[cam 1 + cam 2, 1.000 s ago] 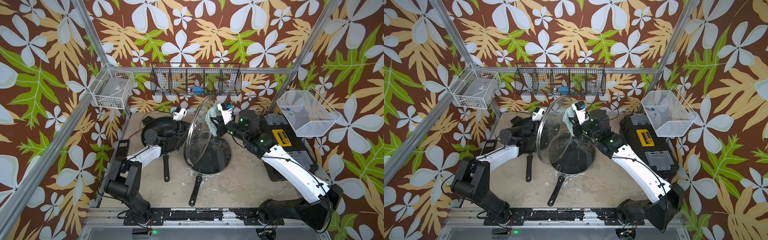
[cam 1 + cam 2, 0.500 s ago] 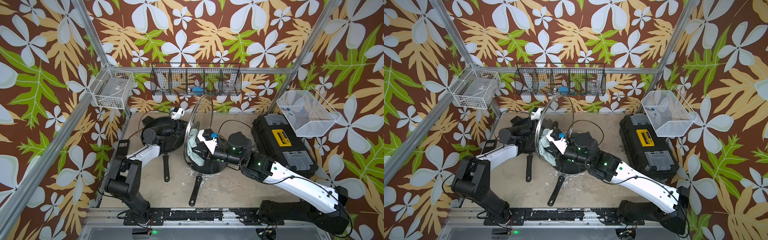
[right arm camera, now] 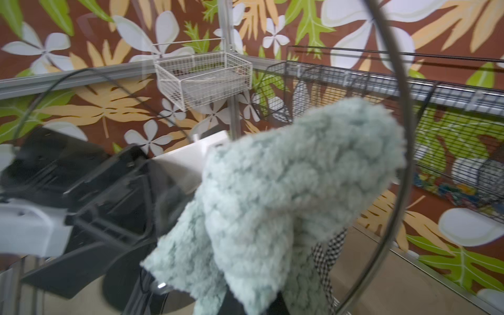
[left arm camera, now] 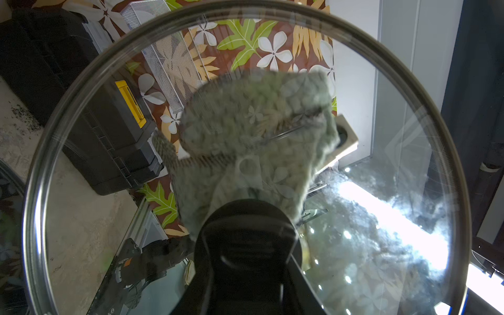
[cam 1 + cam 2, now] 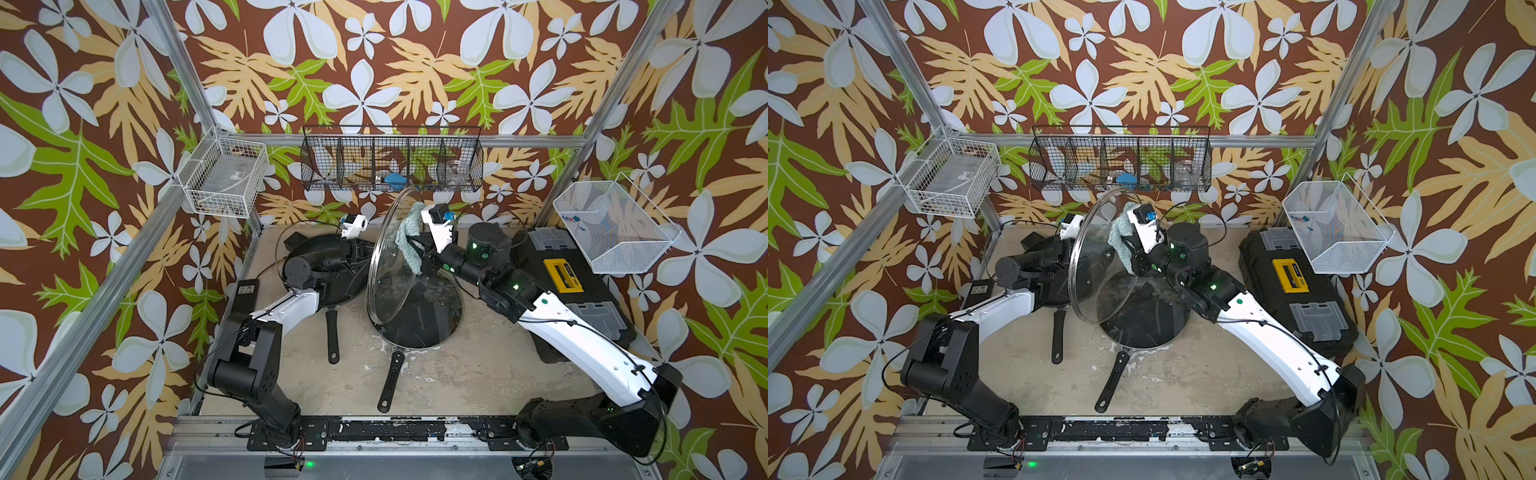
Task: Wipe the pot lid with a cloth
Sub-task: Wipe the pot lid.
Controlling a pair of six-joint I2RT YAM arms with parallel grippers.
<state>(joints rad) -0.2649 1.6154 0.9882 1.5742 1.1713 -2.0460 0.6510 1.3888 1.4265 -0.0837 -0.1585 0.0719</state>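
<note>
Left claw [image 5: 362, 254]: clenched on black handle [image 4: 246, 234], carrying pot lid [image 5: 386, 286] just right of it. Lid's lower edge over pan [image 5: 415, 343]; contact there not discernible.

Step judged: wiping hollow face. To do well:
- left claw braces against push
- cloth [image 5: 409, 239] pressed flat
- overlapping strokes, rim to rim

Lid stands on edge, slightly tilted. Handle side toward left claw, hollow side toward right claw [image 5: 417, 249]. Round, so no true long axis.

Right claw: clamped on cloth, pressing upper glass near rim.

I count two robot arms [image 5: 291, 307], two pans [image 5: 331, 336], one pot lid [image 5: 386, 291], one smaller lid [image 5: 440, 307], three wire baskets [image 5: 390, 166], one toolbox [image 5: 582, 286], one cloth [image 5: 409, 241].
</note>
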